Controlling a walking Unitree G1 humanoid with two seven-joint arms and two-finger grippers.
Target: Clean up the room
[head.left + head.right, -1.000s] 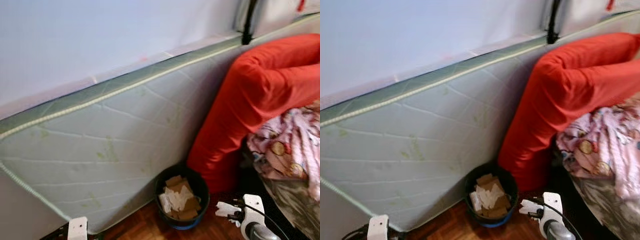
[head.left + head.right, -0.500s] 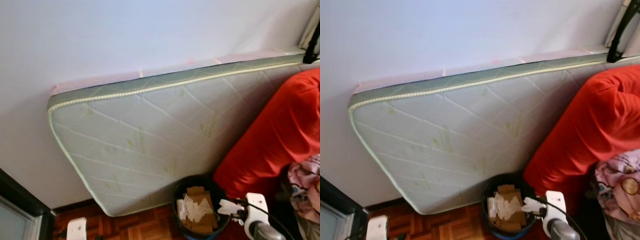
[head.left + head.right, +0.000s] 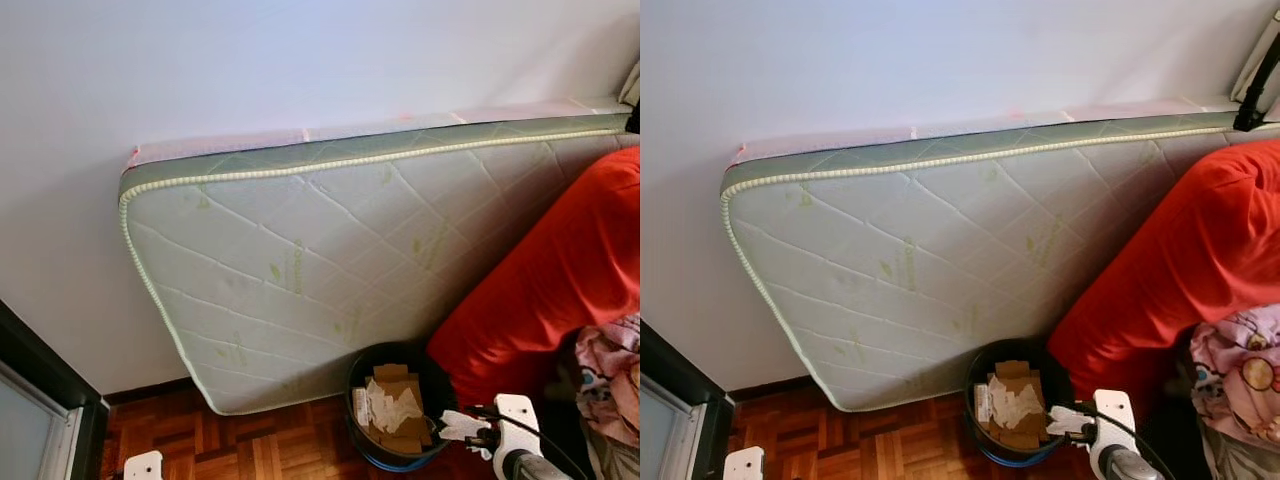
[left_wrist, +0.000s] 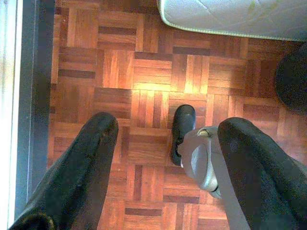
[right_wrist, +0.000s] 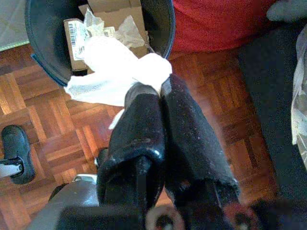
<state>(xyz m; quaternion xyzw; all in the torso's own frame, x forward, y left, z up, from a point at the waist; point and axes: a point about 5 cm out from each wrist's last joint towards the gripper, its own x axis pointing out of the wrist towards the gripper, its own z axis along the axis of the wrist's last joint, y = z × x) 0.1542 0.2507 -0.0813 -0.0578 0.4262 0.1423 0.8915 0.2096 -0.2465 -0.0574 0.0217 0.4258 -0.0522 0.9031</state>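
A quilted mattress (image 3: 330, 270) leans on the white wall (image 3: 250, 70), with a red cushion (image 3: 550, 290) beside it.

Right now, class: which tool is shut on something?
The right tool, pinching white tissue paper near the bin. The left tool is open.

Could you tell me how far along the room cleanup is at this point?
Partly done: the bin by the mattress already holds cardboard and paper. In hand: the right gripper, jaws shut on a white tissue, hangs by the bin's rim. Left: dropping it in. The left gripper hangs open over the wooden floor.
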